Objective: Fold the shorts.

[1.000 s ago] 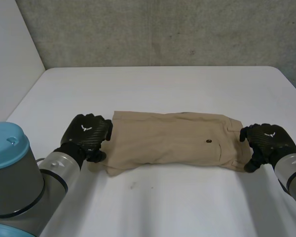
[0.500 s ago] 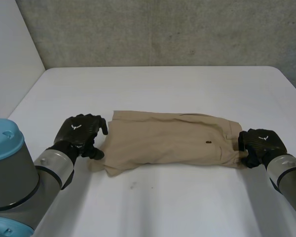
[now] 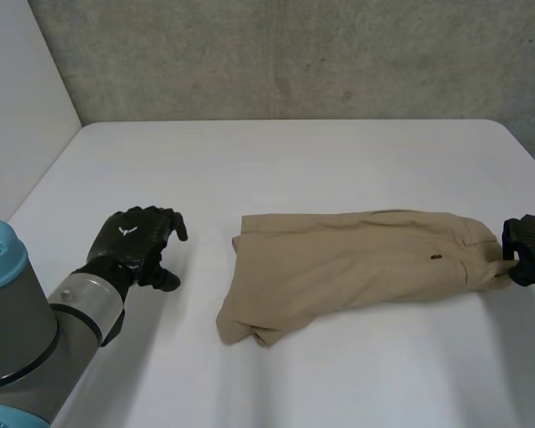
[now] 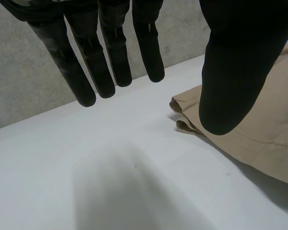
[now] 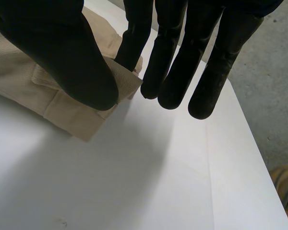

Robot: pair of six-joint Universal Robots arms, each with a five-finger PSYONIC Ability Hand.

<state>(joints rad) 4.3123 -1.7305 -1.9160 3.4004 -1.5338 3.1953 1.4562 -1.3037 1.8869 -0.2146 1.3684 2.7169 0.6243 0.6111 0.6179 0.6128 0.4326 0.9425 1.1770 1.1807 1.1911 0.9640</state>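
You get soft, even light from overhead: the white table (image 3: 339,160) reads bright, and the left arm drops a faint shadow beside the left hand (image 3: 134,245).

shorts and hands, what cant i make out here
- Head view: the right hand is cut off by the picture's edge.
- Right wrist view: its thumb covers the part of the shorts that it pinches.
- Left wrist view: the thumb of the left hand hides part of the shorts' end.
- Head view: the top layer hides any folds beneath.
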